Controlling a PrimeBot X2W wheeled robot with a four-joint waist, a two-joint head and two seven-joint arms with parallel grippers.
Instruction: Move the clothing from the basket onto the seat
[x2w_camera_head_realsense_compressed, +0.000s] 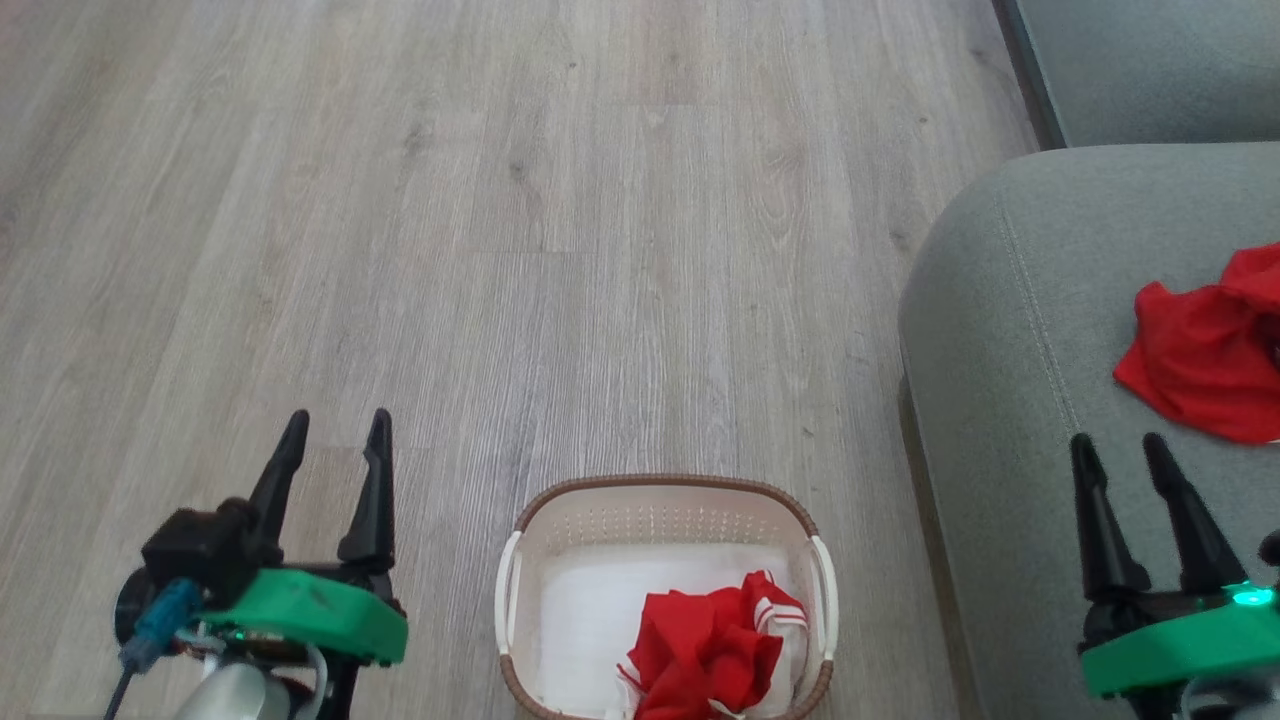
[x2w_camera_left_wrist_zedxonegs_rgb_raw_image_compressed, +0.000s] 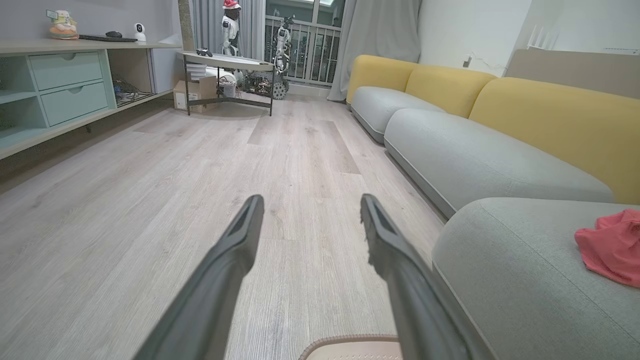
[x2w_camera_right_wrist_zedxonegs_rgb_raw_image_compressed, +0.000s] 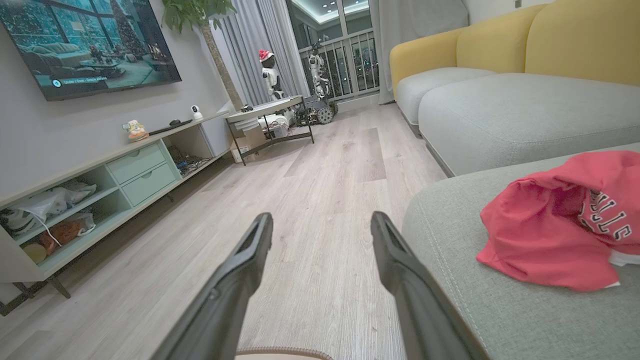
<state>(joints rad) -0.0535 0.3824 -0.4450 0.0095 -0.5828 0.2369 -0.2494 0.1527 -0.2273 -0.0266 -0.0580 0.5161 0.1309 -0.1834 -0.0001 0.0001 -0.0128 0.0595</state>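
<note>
Wide-open and empty: left gripper (x2w_camera_head_realsense_compressed: 339, 414), right gripper (x2w_camera_head_realsense_compressed: 1115, 438). Remaining clothing (x2w_camera_head_realsense_compressed: 712, 650) in the basket (x2w_camera_head_realsense_compressed: 660, 482) lies between them, back toward me, roughly equidistant, I judge.

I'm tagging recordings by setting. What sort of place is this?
Most likely a home living room: a long sofa with grey seats and yellow backs, a wall-mounted TV above a low media cabinet, and wood-look flooring.
</note>
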